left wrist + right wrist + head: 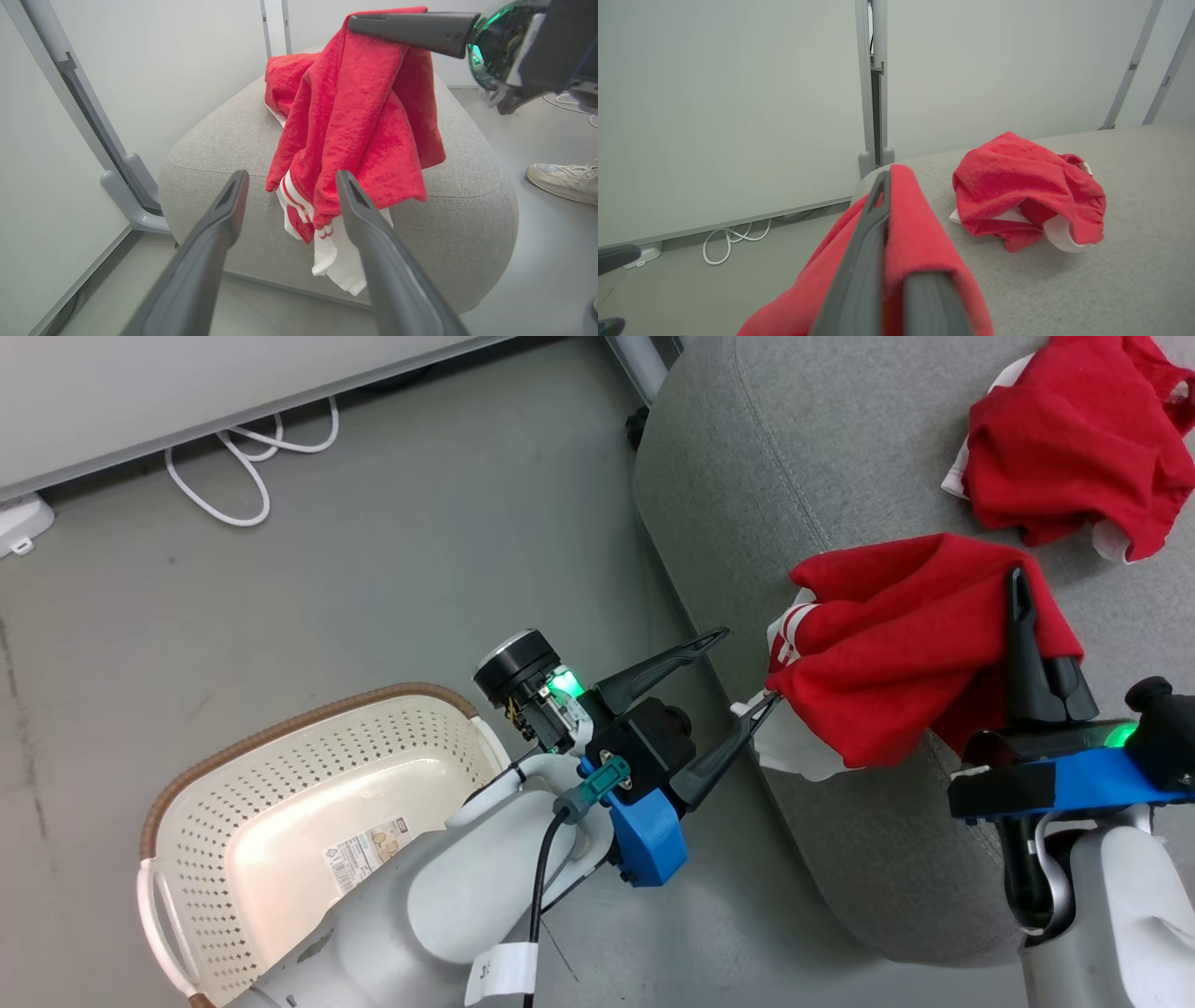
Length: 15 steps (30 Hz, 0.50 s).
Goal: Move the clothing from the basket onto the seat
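Grey floor (420, 551) lies open to the left of the seat (747, 495), my widest room to move. Nearest me on it stands the basket (308, 775), apart from the seat, a paper label showing on its cream bottom. The left gripper (750, 667) hangs just off the seat's rounded edge, its fingers (663, 665) spread wide with nothing between them. The lower tip sits right at the white trim of the held garment (896, 644); I cannot tell whether it touches. That garment drapes over the seat's edge, its striped white cuff dangling down the seat's side. The right gripper (1018, 607) is clamped on its upper folds above the seat, one dark finger on top of the red fabric, the other buried under it. Farther in on the seat top lies the other garment (1064, 448), crumpled, with grey cushion between the two. Past the seat's far corner a grey frame post (126, 186) stands against the white wall panel (187, 392), close to the upholstery. A white cable (265, 502) loops on the floor at the panel's foot, left of the seat. A person's pale shoe (563, 179) rests on the floor beside the seat, on the side away from the post.
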Motion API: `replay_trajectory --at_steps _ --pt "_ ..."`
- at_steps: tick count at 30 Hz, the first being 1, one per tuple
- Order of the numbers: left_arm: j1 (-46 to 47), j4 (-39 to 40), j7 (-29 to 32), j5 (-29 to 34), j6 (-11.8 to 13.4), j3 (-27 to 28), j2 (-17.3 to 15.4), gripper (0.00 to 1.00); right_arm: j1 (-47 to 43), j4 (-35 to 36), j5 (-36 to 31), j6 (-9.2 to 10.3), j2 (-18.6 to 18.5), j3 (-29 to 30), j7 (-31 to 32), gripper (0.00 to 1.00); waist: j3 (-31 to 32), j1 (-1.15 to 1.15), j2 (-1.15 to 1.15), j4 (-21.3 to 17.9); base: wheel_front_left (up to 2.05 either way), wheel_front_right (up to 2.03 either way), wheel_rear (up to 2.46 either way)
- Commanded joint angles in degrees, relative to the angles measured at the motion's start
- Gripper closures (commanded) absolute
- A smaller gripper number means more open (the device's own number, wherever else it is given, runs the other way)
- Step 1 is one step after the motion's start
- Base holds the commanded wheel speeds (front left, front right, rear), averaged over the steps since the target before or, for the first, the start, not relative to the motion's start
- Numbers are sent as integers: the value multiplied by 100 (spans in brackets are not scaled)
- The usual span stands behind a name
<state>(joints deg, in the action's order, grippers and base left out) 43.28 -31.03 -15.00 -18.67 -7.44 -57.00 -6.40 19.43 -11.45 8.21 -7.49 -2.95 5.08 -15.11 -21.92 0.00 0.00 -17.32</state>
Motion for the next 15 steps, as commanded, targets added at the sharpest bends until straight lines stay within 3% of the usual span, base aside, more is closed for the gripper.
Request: replay_trajectory --at_steps 1,15 --pt "77 23 -27 -23 -6 -36 -44 0 -56 54 42 -1 8 56 -7 100 -117 0 0 -113 0 0 0" --pt "148 86 -27 -45 25 -66 -101 0 189 143 -42 -1 1 -13 -7 100 -255 0 0 -266 0 0 0"
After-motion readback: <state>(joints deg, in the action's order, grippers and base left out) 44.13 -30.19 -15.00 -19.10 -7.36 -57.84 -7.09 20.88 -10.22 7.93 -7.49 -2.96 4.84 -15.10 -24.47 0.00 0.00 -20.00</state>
